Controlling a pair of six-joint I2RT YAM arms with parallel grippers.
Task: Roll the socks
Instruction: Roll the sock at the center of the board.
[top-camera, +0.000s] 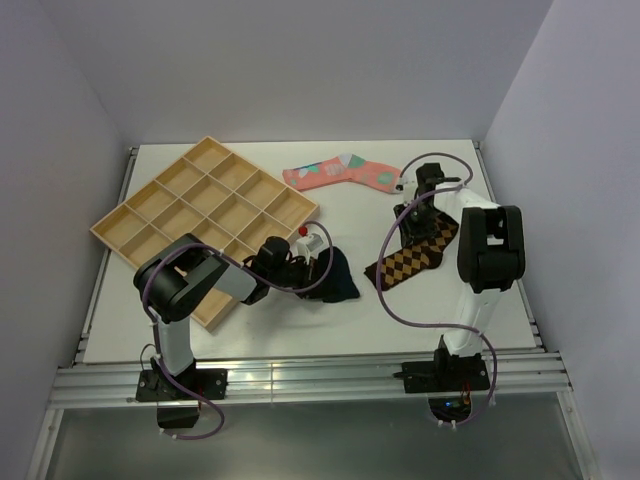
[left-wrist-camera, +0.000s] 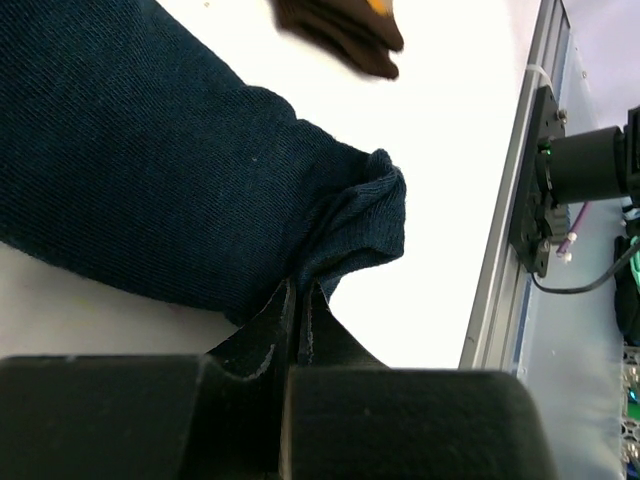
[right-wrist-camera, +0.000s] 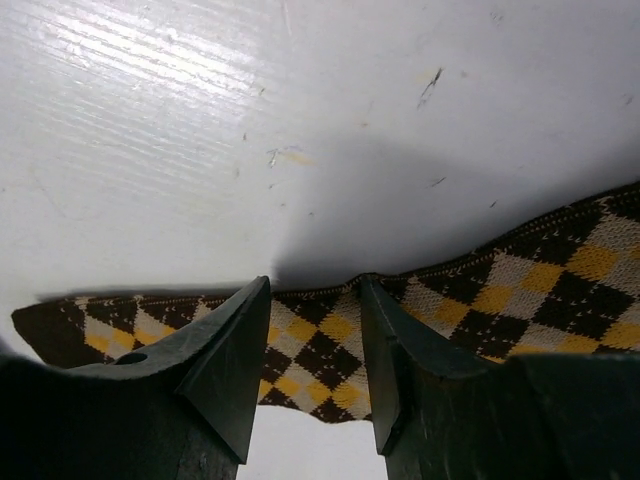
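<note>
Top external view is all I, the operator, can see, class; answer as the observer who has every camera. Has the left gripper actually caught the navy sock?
Observer: Yes. The left wrist view shows the left gripper shut on a pinched fold at the edge of the navy sock.
Operator: And the other arm?
Observer: Its wrist view shows the right gripper open, jaws apart and straddling the edge of the brown-and-orange diamond-patterned sock, which lies on the table.
Operator: Is any fabric in that gap?
Observer: Yes, the patterned edge runs across it, unclamped.
</note>
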